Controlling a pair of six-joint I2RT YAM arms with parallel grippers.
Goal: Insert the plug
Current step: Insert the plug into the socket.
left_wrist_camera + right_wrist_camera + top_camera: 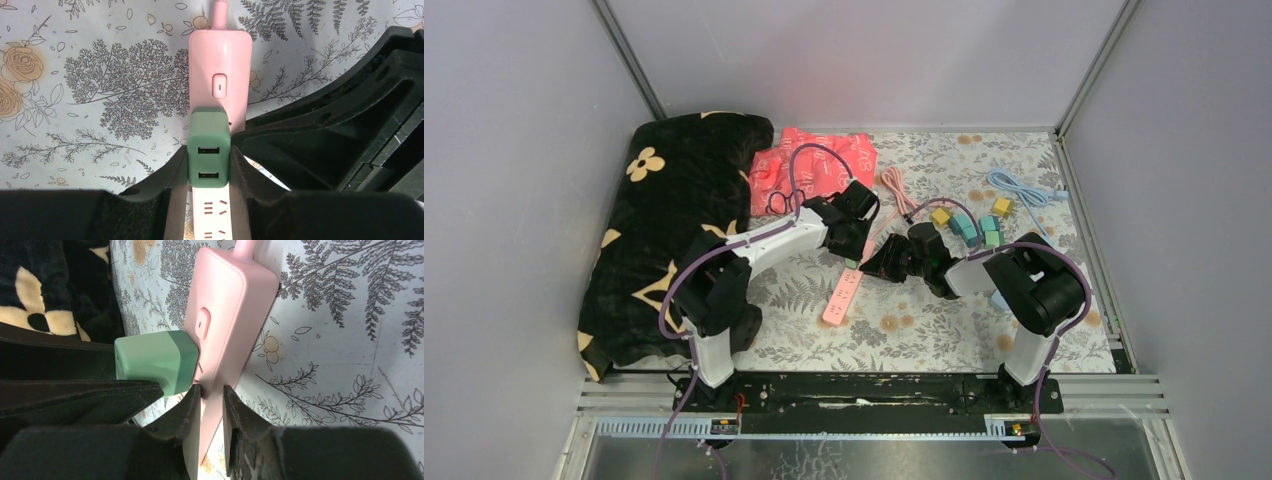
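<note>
Left gripper (208,165) clamps the green cube plug (209,131), USB ports (208,151) visible only left-wrist; right gripper (211,401) pinches pink power strip (227,305).

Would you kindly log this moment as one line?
left gripper: shut on green charger | right gripper: shut on pink power strip | charger against strip face

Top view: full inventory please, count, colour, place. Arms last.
power strip: 1, pink, table centre
charger plug: 1, green, against the strip's face beside its switch
blanket: 1, black with cream flowers, left
packet: 1, red, back centre
pink cable: 1, pink, behind the arms
blue cable: 1, light blue, back right
cubes: about 5, yellow and teal, right of centre
tablecloth: 1, grey floral, underneath
left gripper: 1, black, shut on charger plug
right gripper: 1, black, shut on power strip
</note>
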